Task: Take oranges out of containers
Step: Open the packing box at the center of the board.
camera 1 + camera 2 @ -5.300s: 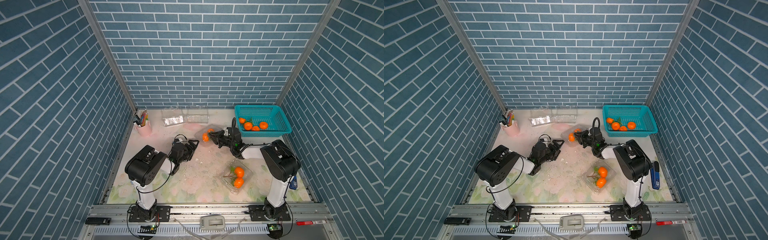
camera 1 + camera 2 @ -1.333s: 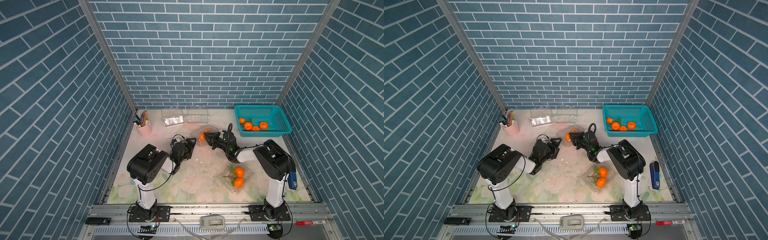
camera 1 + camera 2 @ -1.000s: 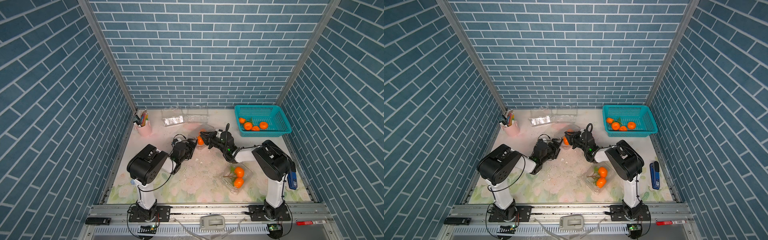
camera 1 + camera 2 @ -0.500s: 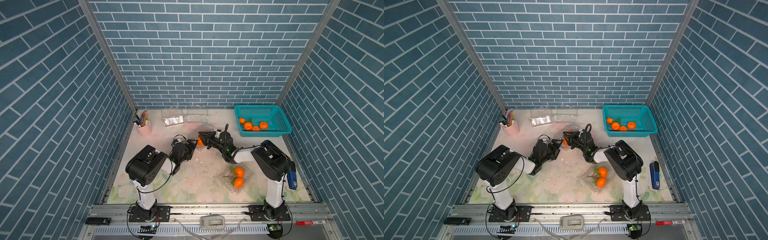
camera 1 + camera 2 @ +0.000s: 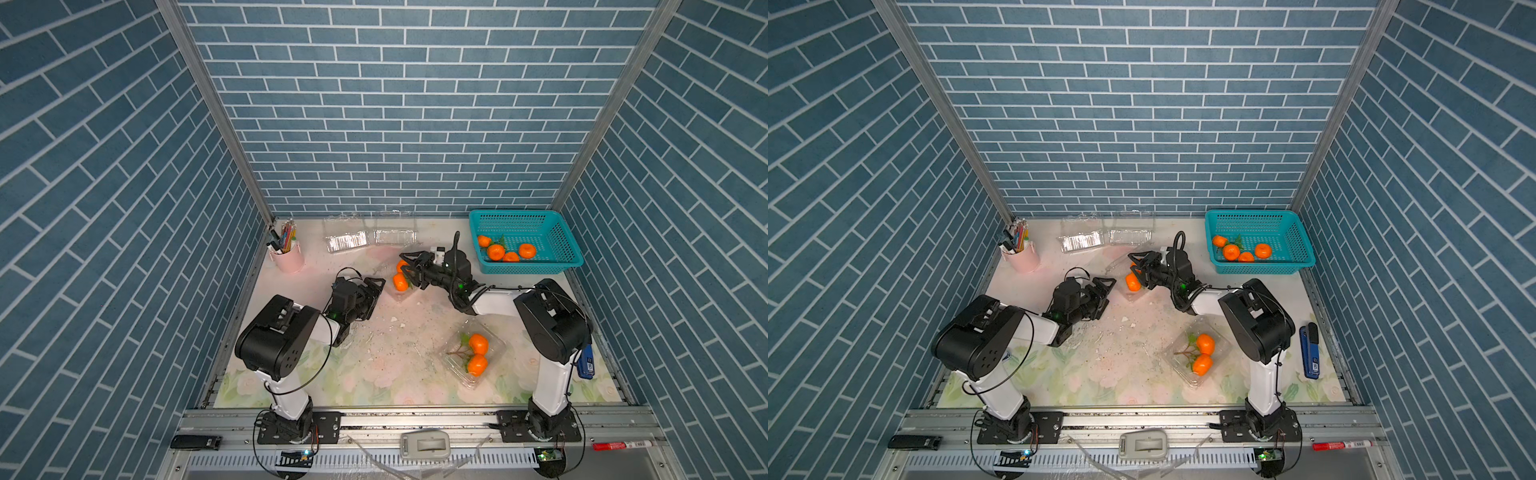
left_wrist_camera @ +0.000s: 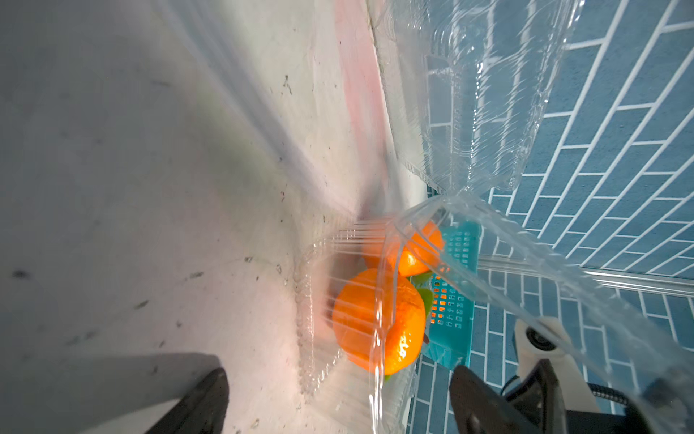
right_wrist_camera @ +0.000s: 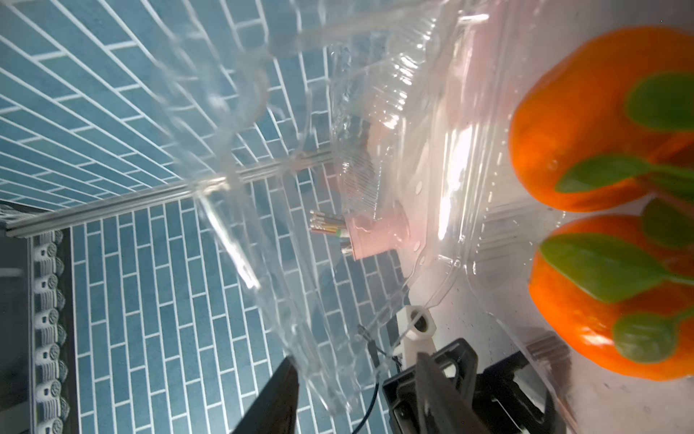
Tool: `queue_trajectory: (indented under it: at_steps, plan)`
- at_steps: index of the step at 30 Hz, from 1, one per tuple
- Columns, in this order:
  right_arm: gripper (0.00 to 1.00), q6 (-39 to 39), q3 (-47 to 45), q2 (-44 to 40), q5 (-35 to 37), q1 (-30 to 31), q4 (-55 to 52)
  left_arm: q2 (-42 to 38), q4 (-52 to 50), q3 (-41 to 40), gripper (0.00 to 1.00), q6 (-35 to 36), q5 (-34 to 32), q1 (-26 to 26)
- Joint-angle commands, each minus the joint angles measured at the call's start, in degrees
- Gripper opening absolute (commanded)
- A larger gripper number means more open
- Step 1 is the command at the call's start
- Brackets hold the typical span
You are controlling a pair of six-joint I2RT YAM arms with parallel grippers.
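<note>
A clear container (image 5: 400,294) with two oranges (image 5: 400,282) stands mid-table, its lid (image 7: 308,210) raised. My left gripper (image 5: 376,291) is at its left side, open. In the left wrist view the container's base (image 6: 323,360) lies between the wide jaws of the left gripper (image 6: 338,402), touching neither. My right gripper (image 5: 409,269) reaches in from the right, open. In the right wrist view the lid's edge hangs loose in the gap of the right gripper (image 7: 355,390), beside the leafy oranges (image 7: 586,120). A second container (image 5: 496,345) at front right holds two oranges (image 5: 478,353).
A teal basket (image 5: 540,232) at back right holds several oranges (image 5: 496,251). Two empty clear containers (image 5: 347,239) stand against the back wall. A pink pen cup (image 5: 286,257) is at back left. A blue object (image 5: 1310,353) lies by the right edge.
The right jaws have spread and let go of the lid, which now sits loose between them. The left jaws have stayed wide open. Both arms have shifted a little to the left, the right one also up.
</note>
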Motion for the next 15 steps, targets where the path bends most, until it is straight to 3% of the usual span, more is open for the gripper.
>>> queue_trajectory:
  at_steps: [1, 7, 10, 15]
  plan:
    - [0.54, -9.1, 3.3, -3.9, -5.6, -1.5, -7.7, -0.1, -11.9, 1.0, 0.94, 3.6, 1.9, 1.8]
    - [0.6, -24.6, 7.0, -9.5, -10.1, -5.8, -25.1, -3.8, -18.4, 3.0, 0.96, 7.2, 3.7, 4.7]
    - [0.62, -36.5, 9.6, -11.6, -10.5, -8.2, -39.1, -5.7, -20.9, 3.4, 0.97, 8.8, 4.8, 6.6]
    - [0.61, -58.9, 15.8, -11.2, -1.4, -9.1, -63.2, -9.0, -27.1, 5.4, 0.99, 12.7, 6.6, 9.2]
